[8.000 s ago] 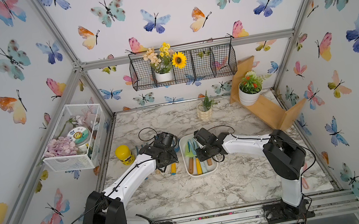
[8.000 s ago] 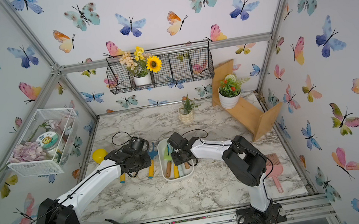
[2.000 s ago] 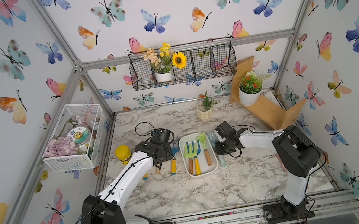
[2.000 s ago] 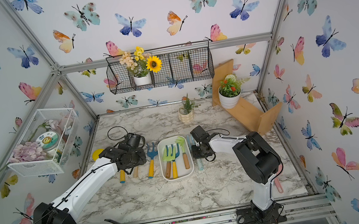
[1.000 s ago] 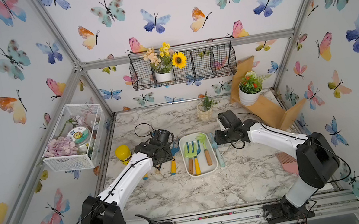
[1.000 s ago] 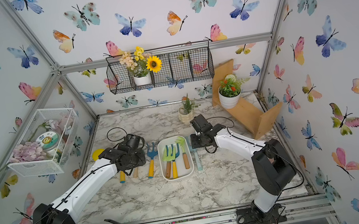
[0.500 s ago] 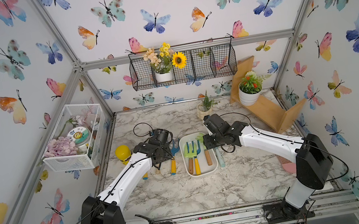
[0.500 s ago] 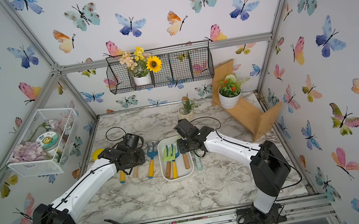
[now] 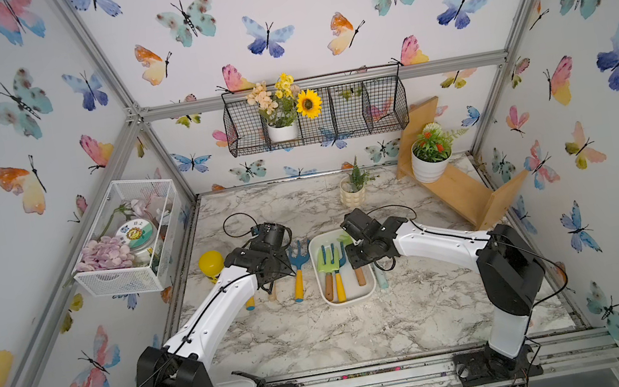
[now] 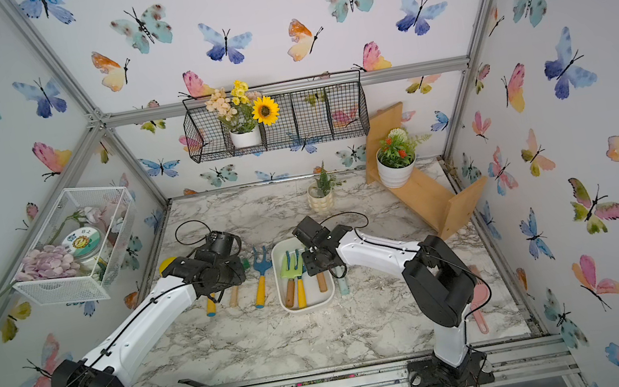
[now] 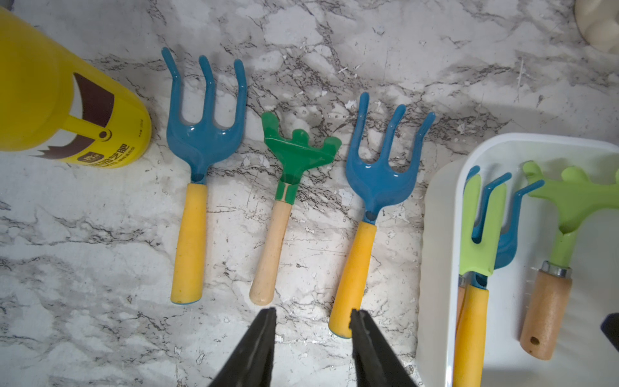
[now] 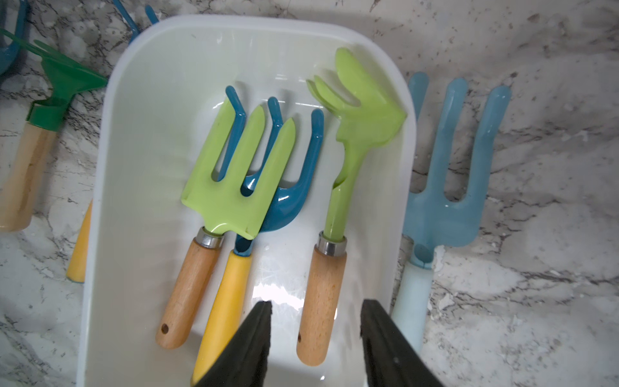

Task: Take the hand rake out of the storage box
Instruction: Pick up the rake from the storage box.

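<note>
Lime-green hand rake (image 12: 365, 114) in storage box (image 12: 134, 167): judged light, stiff, slick-headed; best gripped at wooden handle (image 12: 323, 278); right gripper (image 12: 315, 306) parted above it, not yet touching; left gripper (image 11: 313, 315) parted, empty.

A pale blue fork (image 12: 449, 201) crowds one storage box (image 12: 104, 217) wall.

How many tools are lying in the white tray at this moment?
3: a lime fork with wooden handle, a blue yellow-handled rake partly under it, and a lime rake beside them. Nothing else seems hidden.
</note>
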You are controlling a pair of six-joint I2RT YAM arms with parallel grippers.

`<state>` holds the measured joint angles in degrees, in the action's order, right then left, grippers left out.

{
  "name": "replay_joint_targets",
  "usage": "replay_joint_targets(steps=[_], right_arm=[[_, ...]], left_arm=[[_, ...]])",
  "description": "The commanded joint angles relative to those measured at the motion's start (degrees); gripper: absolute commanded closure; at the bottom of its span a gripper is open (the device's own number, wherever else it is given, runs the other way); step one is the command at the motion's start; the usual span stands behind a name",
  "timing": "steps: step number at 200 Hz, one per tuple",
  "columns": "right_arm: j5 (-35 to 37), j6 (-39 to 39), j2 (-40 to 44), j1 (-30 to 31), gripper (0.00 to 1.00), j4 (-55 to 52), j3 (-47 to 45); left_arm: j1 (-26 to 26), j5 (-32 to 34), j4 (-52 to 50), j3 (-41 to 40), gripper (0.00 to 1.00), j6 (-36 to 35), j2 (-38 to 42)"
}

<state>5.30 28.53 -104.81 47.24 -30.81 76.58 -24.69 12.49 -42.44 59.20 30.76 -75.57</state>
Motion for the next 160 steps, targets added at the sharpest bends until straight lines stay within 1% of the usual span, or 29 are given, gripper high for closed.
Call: replay_joint_targets(steps=[1, 46, 86, 116, 160], right_arm=[[0.8, 0.6, -1.8, 0.3, 0.5, 0.4, 1.3], [0.0, 0.9, -4.6, 0.3, 0.52, 0.6, 2.6], [3.7, 2.5, -7.9, 0.6, 0.52, -1.7, 5.3], [7.3, 5.1, -11.8, 1.2, 0.52, -6.0, 9.5], [8.6, 7.8, -15.0, 1.7, 0.52, -7.7, 12.2]], left_arm=[[0.4, -1.0, -1.2, -0.8, 0.58, -1.0, 1.6], [0.6, -1.2, -1.2, -0.8, 0.58, -1.2, 1.6], [0.7, -1.5, -0.8, -0.6, 0.58, -1.7, 1.4], [0.8, -1.9, -0.1, -0.1, 0.58, -2.3, 0.8], [1.0, -1.5, -0.1, 2.2, 0.58, -3.8, -0.4]])
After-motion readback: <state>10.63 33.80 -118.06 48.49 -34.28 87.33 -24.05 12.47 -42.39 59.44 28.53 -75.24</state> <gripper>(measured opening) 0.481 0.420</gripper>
